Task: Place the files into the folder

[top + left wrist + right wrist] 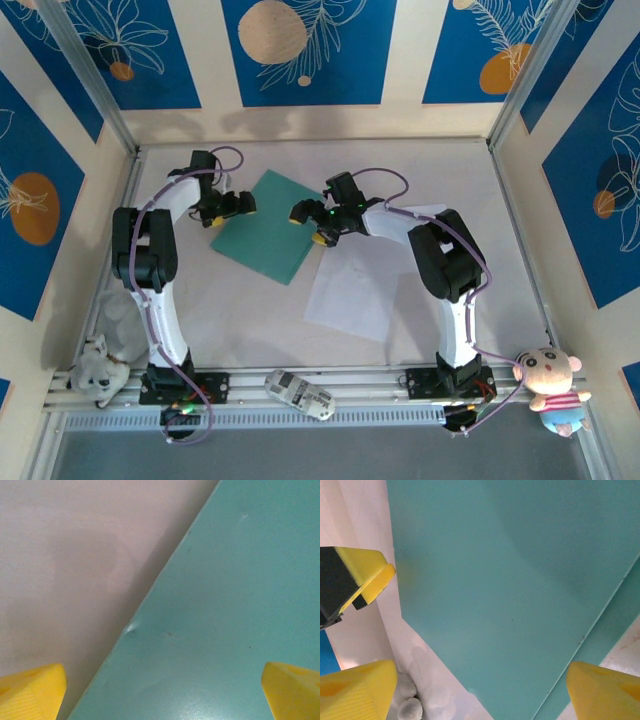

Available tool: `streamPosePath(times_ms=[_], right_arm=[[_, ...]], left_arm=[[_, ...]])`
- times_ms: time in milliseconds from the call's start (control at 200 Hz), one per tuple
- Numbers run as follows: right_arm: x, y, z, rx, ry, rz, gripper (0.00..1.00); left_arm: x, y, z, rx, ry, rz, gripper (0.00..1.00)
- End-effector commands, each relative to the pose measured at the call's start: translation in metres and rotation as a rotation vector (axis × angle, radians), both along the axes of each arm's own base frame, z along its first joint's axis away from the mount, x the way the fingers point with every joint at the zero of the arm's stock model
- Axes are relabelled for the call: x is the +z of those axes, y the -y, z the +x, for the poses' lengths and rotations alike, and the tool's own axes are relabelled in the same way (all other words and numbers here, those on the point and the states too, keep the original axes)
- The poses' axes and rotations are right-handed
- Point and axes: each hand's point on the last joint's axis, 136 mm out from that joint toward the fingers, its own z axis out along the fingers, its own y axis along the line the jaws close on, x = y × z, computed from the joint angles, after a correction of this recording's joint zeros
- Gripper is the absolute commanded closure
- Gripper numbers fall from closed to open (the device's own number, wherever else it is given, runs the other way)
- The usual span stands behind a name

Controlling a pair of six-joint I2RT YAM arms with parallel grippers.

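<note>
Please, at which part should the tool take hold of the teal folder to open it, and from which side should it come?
Probably the top cover at its free edge, where the lower cover peeks out beneath. The folder lies flat and closed, so the right tool should come in low from that side, slipping under the cover.

The teal folder (262, 228) lies closed and skewed on the worktop (250, 320). The left jaws stand spread over its left edge, the right jaws over its right corner. White files (355, 290) lie just beside it.
</note>
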Motion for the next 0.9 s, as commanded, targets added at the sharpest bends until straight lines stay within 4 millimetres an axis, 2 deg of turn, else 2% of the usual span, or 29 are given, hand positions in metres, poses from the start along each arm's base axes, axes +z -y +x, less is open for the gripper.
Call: streamPosePath(times_ms=[0, 445, 895], right_arm=[[-0.015, -0.001, -0.004, 0.006, -0.034, -0.033, 0.12], [-0.028, -0.008, -0.005, 0.018, -0.067, -0.028, 0.12], [-0.024, -0.022, -0.001, 0.047, -0.058, 0.005, 0.12]], left_arm=[[-0.001, -0.002, -0.002, 0.011, -0.033, -0.024, 0.00], [-0.003, -0.001, -0.003, 0.014, -0.042, -0.030, 0.00], [-0.009, 0.004, -0.012, 0.031, -0.080, -0.070, 0.00]])
